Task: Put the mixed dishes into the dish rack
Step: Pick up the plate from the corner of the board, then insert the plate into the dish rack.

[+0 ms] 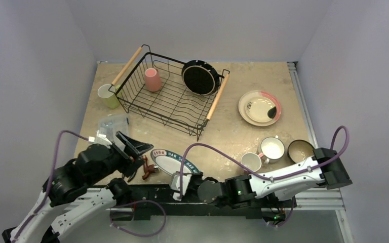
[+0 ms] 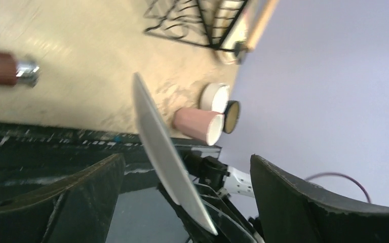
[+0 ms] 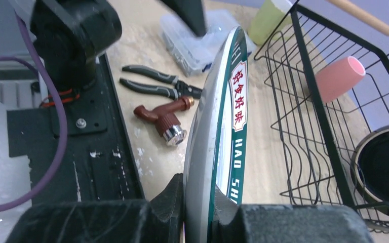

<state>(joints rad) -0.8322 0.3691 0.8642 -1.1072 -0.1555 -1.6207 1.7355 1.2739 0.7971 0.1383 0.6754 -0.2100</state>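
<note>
A white plate with a green lettered rim (image 1: 174,162) is held up on edge above the table's near part, and my right gripper (image 1: 181,178) is shut on its lower rim. The right wrist view has both fingers pressed on that plate (image 3: 218,126), the right gripper (image 3: 207,202) clamping it. Just left of it, my left gripper (image 1: 134,148) is open, the plate (image 2: 164,152) edge-on between its spread fingers (image 2: 81,195) and apart from them. The black wire dish rack (image 1: 217,97) holds a pink mug (image 1: 152,79) and a dark round dish (image 1: 200,77).
A yellow-green mug (image 1: 109,95) stands left of the rack. A cream plate (image 1: 260,108), a white mug (image 1: 272,148), a pink mug (image 1: 252,162) and a small bowl (image 1: 300,150) sit at the right. Pliers (image 3: 157,83), a red-handled tool (image 3: 162,116) and a clear box (image 3: 197,40) lie near the left arm.
</note>
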